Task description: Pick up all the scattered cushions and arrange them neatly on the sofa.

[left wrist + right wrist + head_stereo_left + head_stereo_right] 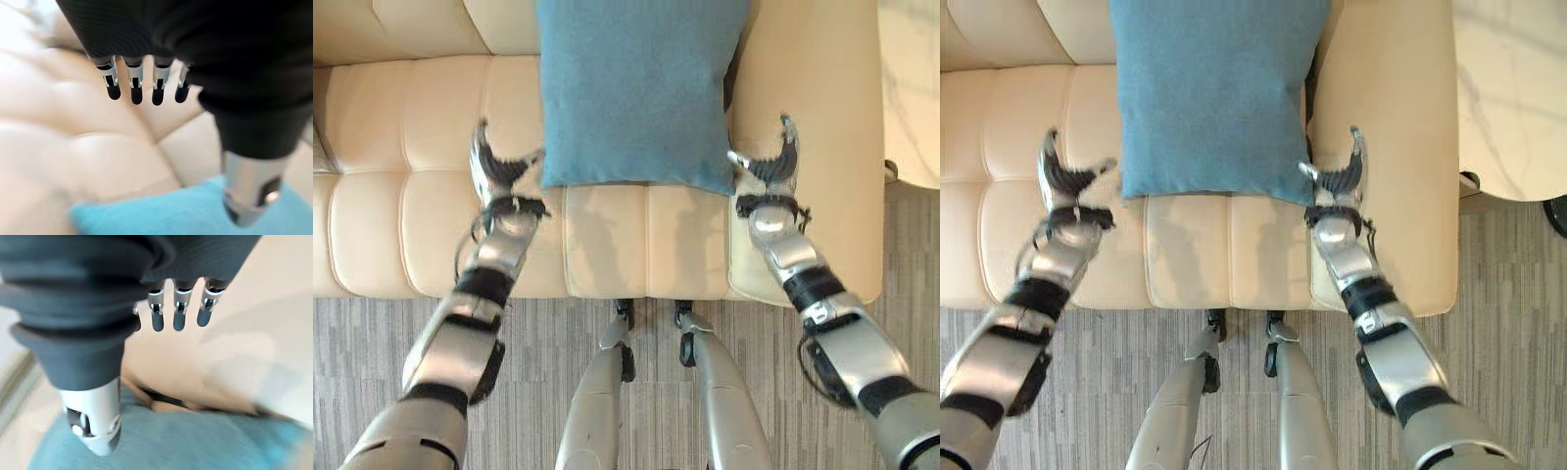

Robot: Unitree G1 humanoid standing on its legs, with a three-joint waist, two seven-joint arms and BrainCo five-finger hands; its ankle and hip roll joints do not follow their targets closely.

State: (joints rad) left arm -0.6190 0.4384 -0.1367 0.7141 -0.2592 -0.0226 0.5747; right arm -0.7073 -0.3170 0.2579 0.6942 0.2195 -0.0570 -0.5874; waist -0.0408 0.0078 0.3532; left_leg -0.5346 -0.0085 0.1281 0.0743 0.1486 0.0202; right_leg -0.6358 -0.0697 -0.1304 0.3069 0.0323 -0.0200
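Blue cushion (636,93) lies between left hand (497,174) and right hand (771,168).

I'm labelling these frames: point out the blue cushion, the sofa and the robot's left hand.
blue cushion (636,93): left eye view, middle of its face.
sofa (411,225): left eye view, bare seat panel.
left hand (499,174): left eye view, its palm.

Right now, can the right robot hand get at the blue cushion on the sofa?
Probably yes. The right robot hand is open beside the blue cushion's lower corner, its thumb almost at the edge, with nothing between them. The sofa armrest lies close on its other side, which may limit sideways room.
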